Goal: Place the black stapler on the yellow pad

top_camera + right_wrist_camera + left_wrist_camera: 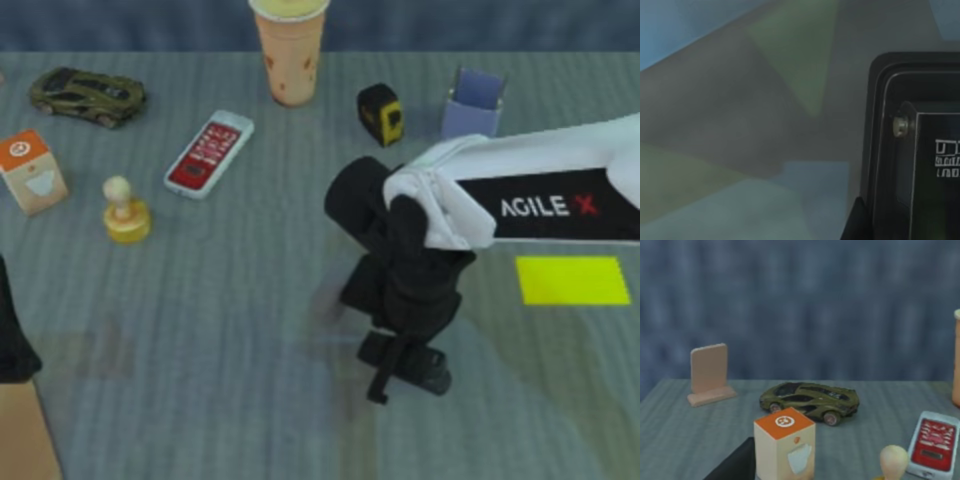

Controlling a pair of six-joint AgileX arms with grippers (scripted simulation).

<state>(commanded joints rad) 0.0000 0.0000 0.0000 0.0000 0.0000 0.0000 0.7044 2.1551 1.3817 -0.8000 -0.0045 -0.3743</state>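
Right claw (392,372) over the black stapler (408,364), at the surface's centre-right.
Whether the claw grips it cannot be told; the yellow pad (572,280) lies apart, rightward. Left arm parked at left edge.

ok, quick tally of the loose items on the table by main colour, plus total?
Black: 2, the black stapler and the black-and-yellow tape measure.
Yellow: 2, the yellow pad and the stamp.
Orange: 2, the cup and the small carton.
Red-white: 1, the remote.
Olive: 1, the toy car.
Lilac: 1, the open box.
Pink-beige: 1, the stand.
Total: 10
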